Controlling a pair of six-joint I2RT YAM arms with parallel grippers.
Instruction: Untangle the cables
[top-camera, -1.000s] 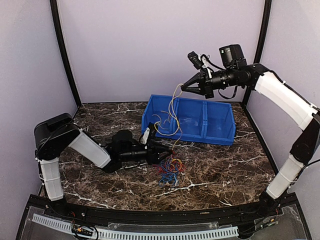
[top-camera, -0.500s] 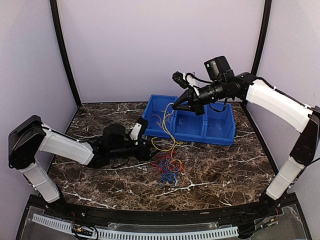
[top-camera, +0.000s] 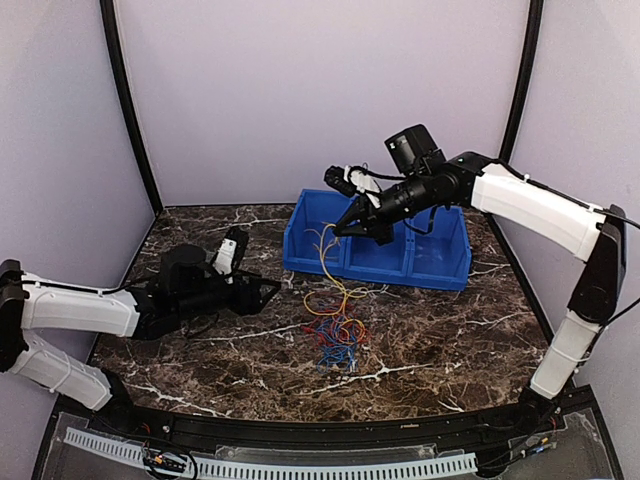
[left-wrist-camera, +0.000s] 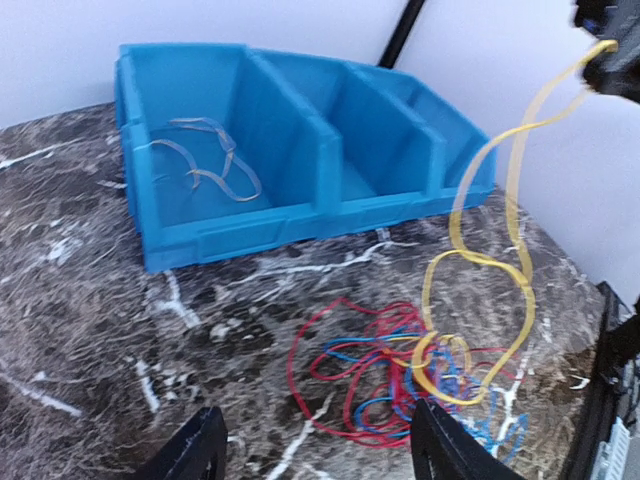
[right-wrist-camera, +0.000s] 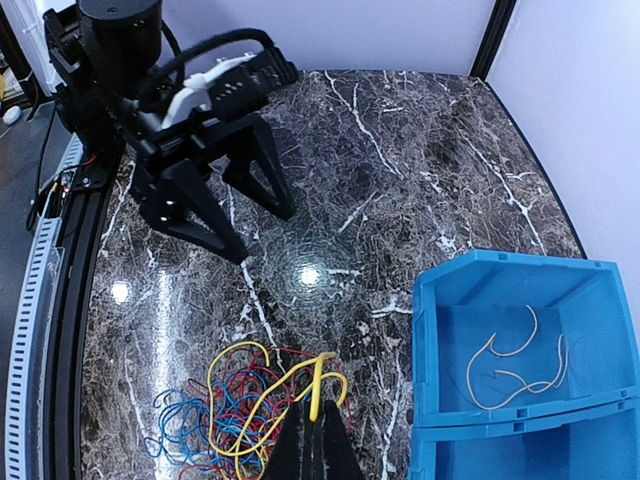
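Right end effector (top-camera: 338, 228) clamped on yellow cable (right-wrist-camera: 315, 390); its lower loops snagged in red-blue bunch (top-camera: 337, 338) on worktop (top-camera: 450, 340) below. Left end effector (top-camera: 262, 292) agape, empty, beside bunch. One pale cable (right-wrist-camera: 505, 352) in bin (top-camera: 440, 275); rest tangled.

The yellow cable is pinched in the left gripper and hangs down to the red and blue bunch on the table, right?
No, the right gripper pinches the yellow cable, as the top external view shows; it does hang to the red and blue bunch.
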